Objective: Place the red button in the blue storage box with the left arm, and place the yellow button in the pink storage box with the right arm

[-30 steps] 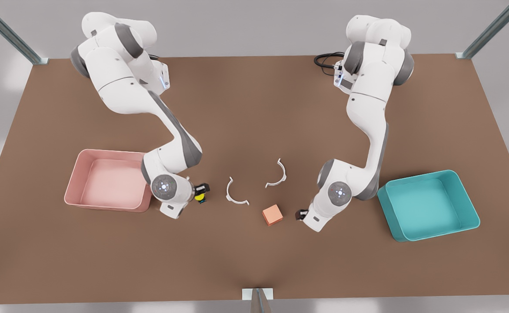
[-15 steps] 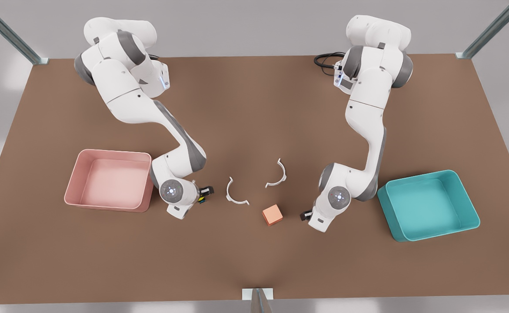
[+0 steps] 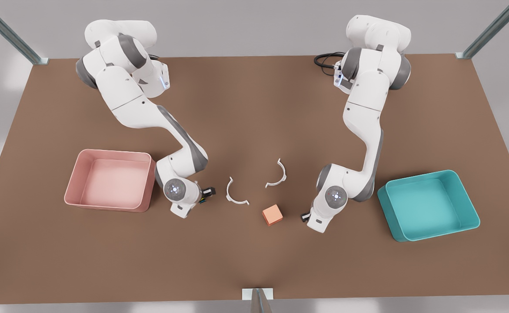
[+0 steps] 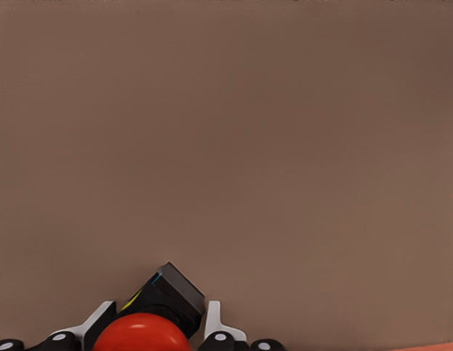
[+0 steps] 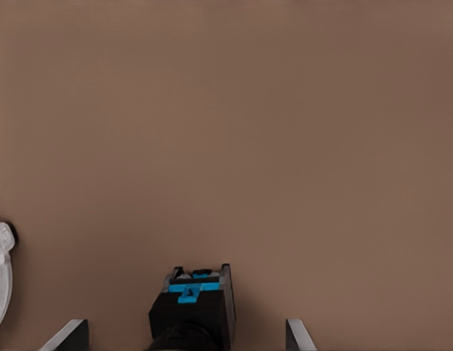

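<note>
The red button point(image 4: 142, 333) sat on the table point(image 3: 254, 108), right under the left gripper point(image 4: 157, 316), which was low over it at the front view's right. We could not tell whether that gripper had a grip on it or only bracketed it. The blue box point(image 3: 424, 204) was just beyond that arm, farther to the front view's right, with nothing in it.

The yellow button point(image 5: 191, 311) was on the table too, at the front view's left. The right gripper point(image 5: 181, 330) was down around it and spread wide, not touching it. The pink box point(image 3: 113, 180), just left of that arm, had nothing in it either.

By our reckoning, both pickups were only starting. Lift, carry and drop were all left to do on each side. The cube point(image 3: 272, 214) lay near the left gripper, apart from it.
</note>
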Controlling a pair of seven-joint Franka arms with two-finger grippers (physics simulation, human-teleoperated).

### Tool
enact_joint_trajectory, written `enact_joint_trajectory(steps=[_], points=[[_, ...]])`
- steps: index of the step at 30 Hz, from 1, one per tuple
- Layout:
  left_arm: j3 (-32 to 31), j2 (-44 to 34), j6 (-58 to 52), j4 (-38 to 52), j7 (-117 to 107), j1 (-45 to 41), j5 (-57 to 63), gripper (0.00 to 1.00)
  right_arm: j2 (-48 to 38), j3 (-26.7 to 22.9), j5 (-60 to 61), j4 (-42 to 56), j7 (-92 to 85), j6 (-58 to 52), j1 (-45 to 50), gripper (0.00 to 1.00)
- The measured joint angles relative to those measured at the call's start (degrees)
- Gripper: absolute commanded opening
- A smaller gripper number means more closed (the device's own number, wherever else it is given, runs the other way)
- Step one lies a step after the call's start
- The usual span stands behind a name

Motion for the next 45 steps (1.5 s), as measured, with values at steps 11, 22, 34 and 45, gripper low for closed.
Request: enact_joint_trajectory(steps=[11, 22, 34, 45], points=[[0.0, -2.6, 0.1, 0.1, -1.4, 0.2, 1.1, 0.55, 1.4, 0.0, 0.0, -0.8, 0.0, 4.5, -0.3, 0.59], [2.4, -15.7, -10.5, -0.1, 1.5, 10.5, 1.2, 0.55, -1.0, -0.3, 0.1, 0.4, -0.6, 4.6, -1.1, 0.51], [2.4, -11.8, -19.5, -1.9, 25.3, 30.6, 1.0, 0.56, -12.6, 0.0, -0.7, -0.4, -3.8, -3.6, -13.5, 0.24], [2.2, -20.9, -21.7, -1.6, 39.2, 28.5, -0.1, 1.0, -22.8, 0.4, -2.0, -19.1, -12.7, -6.6, -29.9, 0.24]])
